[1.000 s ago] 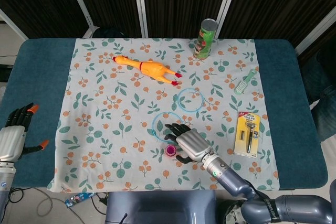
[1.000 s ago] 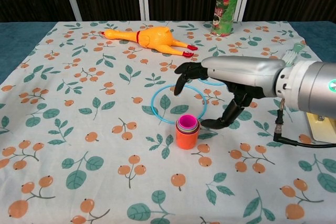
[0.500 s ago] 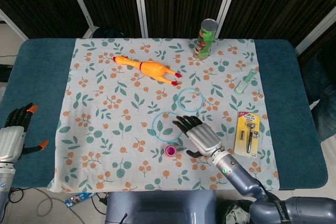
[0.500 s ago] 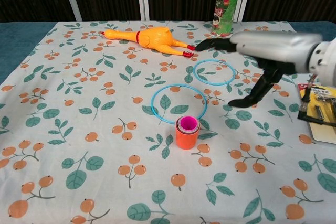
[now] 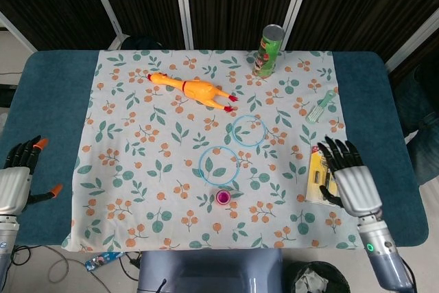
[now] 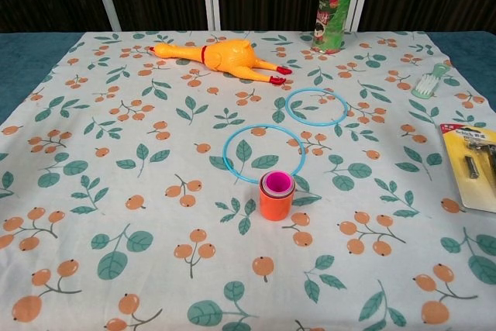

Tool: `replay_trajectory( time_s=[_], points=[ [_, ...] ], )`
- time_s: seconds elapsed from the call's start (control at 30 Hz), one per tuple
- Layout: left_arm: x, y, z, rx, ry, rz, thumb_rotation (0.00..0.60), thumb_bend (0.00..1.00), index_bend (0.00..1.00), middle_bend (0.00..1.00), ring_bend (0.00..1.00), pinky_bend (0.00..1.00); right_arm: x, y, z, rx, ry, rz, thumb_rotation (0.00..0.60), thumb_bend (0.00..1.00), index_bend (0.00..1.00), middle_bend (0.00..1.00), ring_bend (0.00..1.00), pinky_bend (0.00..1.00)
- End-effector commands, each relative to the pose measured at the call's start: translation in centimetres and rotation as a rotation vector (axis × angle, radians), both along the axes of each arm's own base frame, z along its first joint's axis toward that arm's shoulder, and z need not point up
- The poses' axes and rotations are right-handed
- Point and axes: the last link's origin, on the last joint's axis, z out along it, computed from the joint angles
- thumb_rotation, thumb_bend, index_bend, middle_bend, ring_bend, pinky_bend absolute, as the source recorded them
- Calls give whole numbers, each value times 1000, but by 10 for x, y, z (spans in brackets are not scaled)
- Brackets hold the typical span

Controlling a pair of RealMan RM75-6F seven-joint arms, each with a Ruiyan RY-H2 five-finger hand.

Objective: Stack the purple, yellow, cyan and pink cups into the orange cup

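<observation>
The orange cup (image 6: 275, 203) stands upright on the floral cloth near the front, with the other cups nested inside it; a pink rim (image 6: 277, 184) shows on top. From the head view the stack (image 5: 222, 197) is a small pink-and-orange spot. My right hand (image 5: 351, 178) hovers far to the right of the stack, over the razor pack, fingers spread and empty. My left hand (image 5: 18, 178) stays at the far left off the cloth, fingers apart, holding nothing. Neither hand shows in the chest view.
Two blue rings (image 6: 265, 153) (image 6: 316, 107) lie just behind the stack. A rubber chicken (image 6: 221, 58) and a green can (image 6: 333, 5) sit further back. A razor pack (image 6: 473, 164) and a green brush (image 6: 428, 81) lie at the right.
My right hand has drawn away from the cup stack, moving right and back to the table's right side, and has left the chest view. The stack has not moved.
</observation>
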Motion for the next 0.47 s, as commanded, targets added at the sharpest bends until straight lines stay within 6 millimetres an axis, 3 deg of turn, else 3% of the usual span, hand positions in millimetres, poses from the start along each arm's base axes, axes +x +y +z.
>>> replay_trajectory(
  time_s=[0.03, 0.23, 0.47],
  points=[
    [0, -1, 1, 4, 1, 0, 600, 147, 66, 0, 0, 0, -25, 29, -2, -81, 70, -14, 600, 327, 0, 0, 0, 64],
    [0, -3, 2, 6, 8, 1, 600, 147, 64, 0, 0, 0, -43, 38, -15, -74, 108, -37, 600, 327, 0, 0, 0, 63],
    [2, -3, -1, -6, 17, -5, 600, 147, 64, 0, 0, 0, -51, 34, -20, -65, 115, -49, 600, 326, 0, 0, 0, 63]
  ],
)
